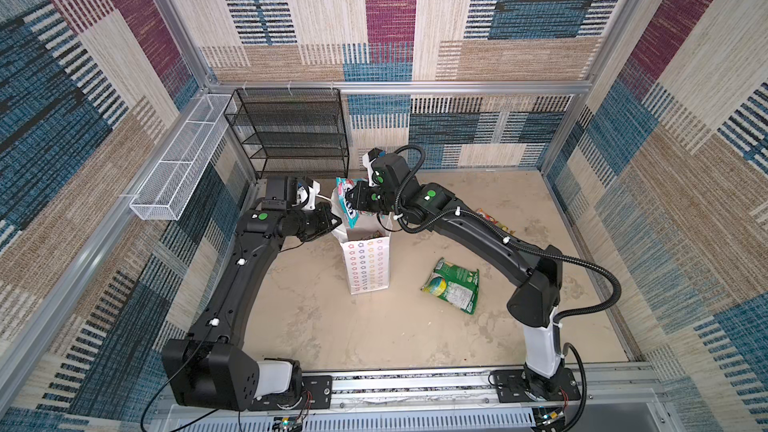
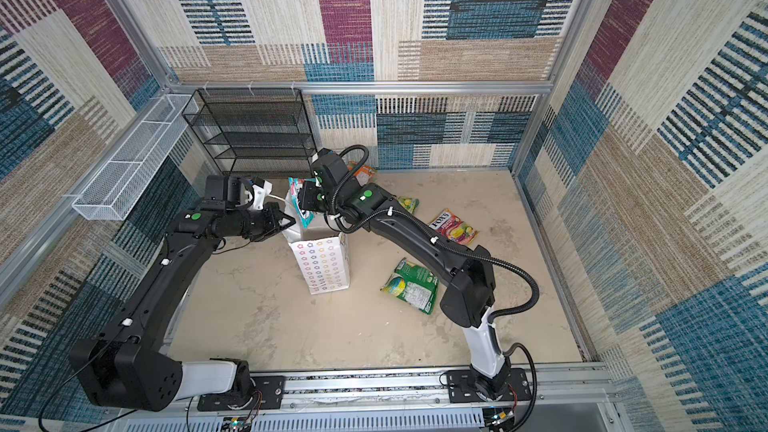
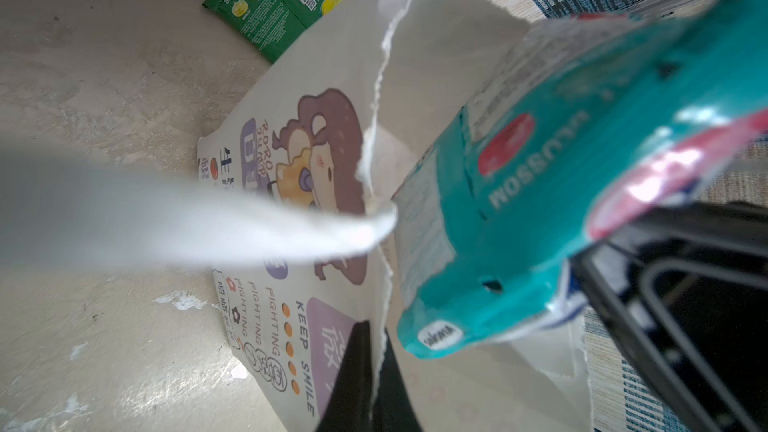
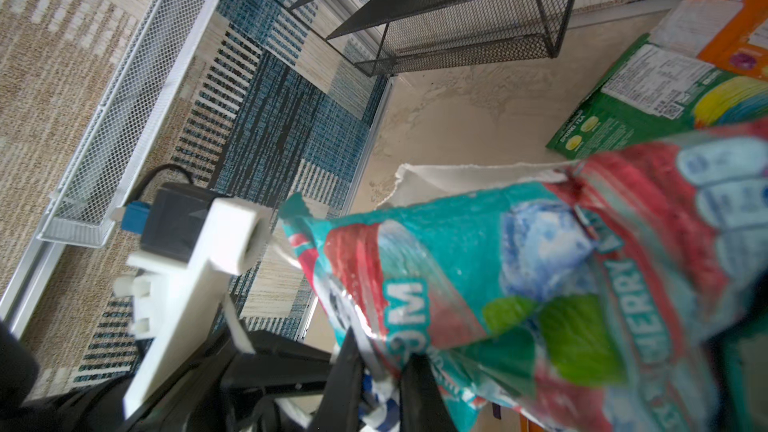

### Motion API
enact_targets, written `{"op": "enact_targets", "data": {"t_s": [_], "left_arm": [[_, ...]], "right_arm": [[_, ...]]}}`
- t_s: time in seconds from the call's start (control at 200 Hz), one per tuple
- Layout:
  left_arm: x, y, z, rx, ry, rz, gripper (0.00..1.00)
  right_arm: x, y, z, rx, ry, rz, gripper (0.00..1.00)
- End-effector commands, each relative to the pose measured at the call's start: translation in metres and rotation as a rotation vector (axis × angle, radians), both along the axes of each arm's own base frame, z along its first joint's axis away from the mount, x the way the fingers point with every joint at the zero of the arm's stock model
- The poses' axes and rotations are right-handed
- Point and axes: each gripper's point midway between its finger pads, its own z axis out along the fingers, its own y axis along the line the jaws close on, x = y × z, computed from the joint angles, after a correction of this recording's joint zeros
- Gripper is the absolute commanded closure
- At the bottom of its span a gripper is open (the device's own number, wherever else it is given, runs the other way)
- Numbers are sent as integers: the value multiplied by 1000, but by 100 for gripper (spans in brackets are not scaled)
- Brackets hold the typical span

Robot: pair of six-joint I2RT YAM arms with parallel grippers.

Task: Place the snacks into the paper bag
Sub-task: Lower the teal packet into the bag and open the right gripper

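The white paper bag (image 1: 366, 261) (image 2: 323, 264) stands upright in the middle of the floor, mouth open. My left gripper (image 1: 335, 224) (image 3: 376, 388) is shut on the bag's torn left rim (image 3: 384, 118). A white strip on the gripper's own mount juts into the left wrist view. My right gripper (image 1: 352, 197) (image 4: 382, 384) is shut on a teal snack packet (image 1: 347, 207) (image 3: 561, 201) (image 4: 519, 284), which hangs over the bag's mouth. On the floor to the right lie a green packet (image 1: 453, 290) (image 2: 411, 290) and a FOX'S packet (image 2: 453, 226).
A black wire-mesh rack (image 1: 291, 135) stands at the back left, with a white wire-mesh basket (image 1: 178, 168) fixed along the left wall. An orange packet (image 2: 363, 172) and a yellow-green one (image 2: 407, 203) lie behind the right arm. Patterned walls enclose the floor.
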Motion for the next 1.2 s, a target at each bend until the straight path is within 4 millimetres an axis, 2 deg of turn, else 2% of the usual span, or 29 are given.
{"op": "enact_targets", "data": {"t_s": [0.0, 0.255, 0.616, 0.726, 0.871, 0.926, 1.107, 1.197], "left_arm": [[4, -3, 7, -21, -36, -14, 100], [4, -4, 11, -23, -48, -19, 100], [4, -4, 15, -18, -74, -27, 100], [4, -5, 16, -23, -77, -32, 100], [4, -5, 15, -26, -73, -33, 100], [5, -5, 15, -24, -75, -33, 100], [5, -5, 14, -23, -72, -32, 100], [5, -5, 13, -22, -70, -31, 100]], "right_arm": [[8, -4, -7, -37, -1, -48, 100], [19, -3, -30, -121, 29, -80, 100], [22, 6, -62, -154, 86, -64, 100], [23, 6, -71, -168, 111, -68, 96], [24, 9, -73, -159, 123, -54, 84], [24, 9, -68, -155, 113, -50, 79], [25, 8, -49, -138, 66, -41, 52], [23, 9, -40, -125, 52, -22, 44]]}}
